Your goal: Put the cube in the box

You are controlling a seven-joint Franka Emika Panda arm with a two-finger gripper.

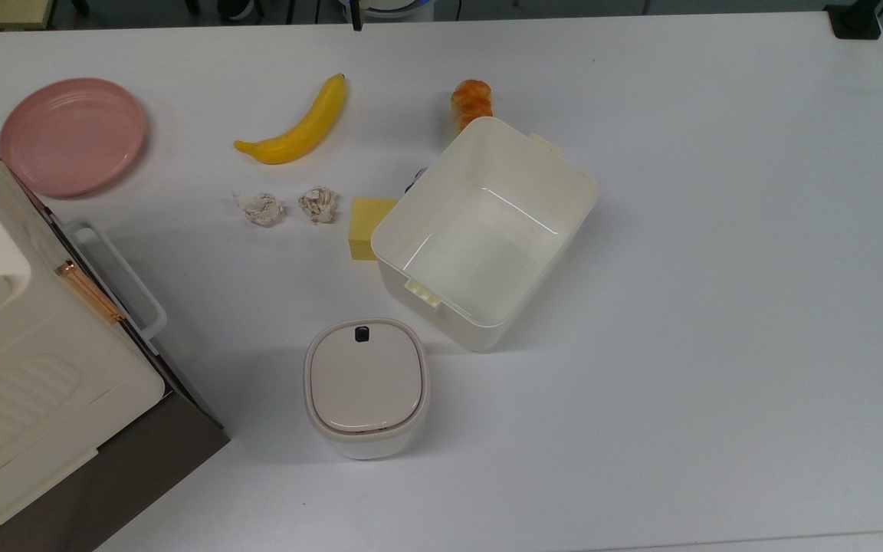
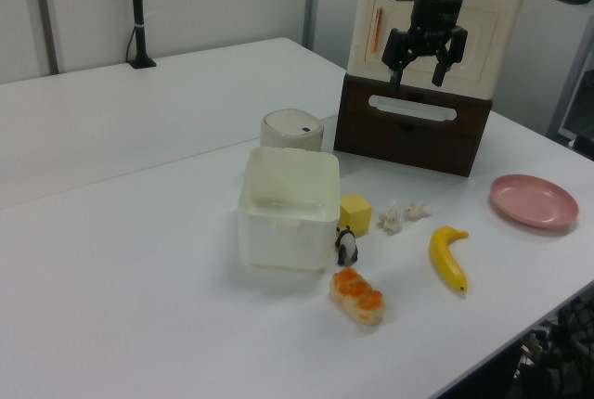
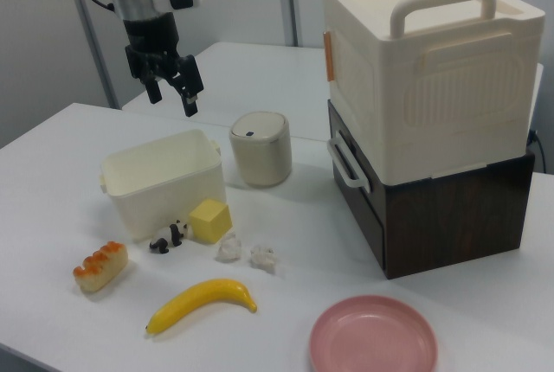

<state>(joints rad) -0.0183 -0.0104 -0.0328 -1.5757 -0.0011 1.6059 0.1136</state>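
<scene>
Jaws spread, holding nothing; gripper (image 2: 425, 65) hangs in the air well above the worktop (image 1: 717, 307), fingers pointing down, also seen in the right view (image 3: 170, 93) up over the far side of the box. Cube (image 1: 370, 228) sits on the worktop touching or just beside the box (image 1: 487, 230) wall, on the top view's left of it. Box upright, open, nothing inside. Left view: cube (image 2: 355, 213) at the box (image 2: 288, 209) corner nearest the small black-and-white figure (image 2: 346, 247). Right view: cube (image 3: 209, 220) just in front of the box (image 3: 160, 182). Two crumpled paper wads (image 1: 288, 207) near the cube, banana (image 1: 300, 126) beyond them, pink plate (image 1: 72, 136) well apart. Lidded bin w/ black button (image 1: 365, 387) near the box. Orange pastry (image 1: 471, 102) just beside the box's far corner.
</scene>
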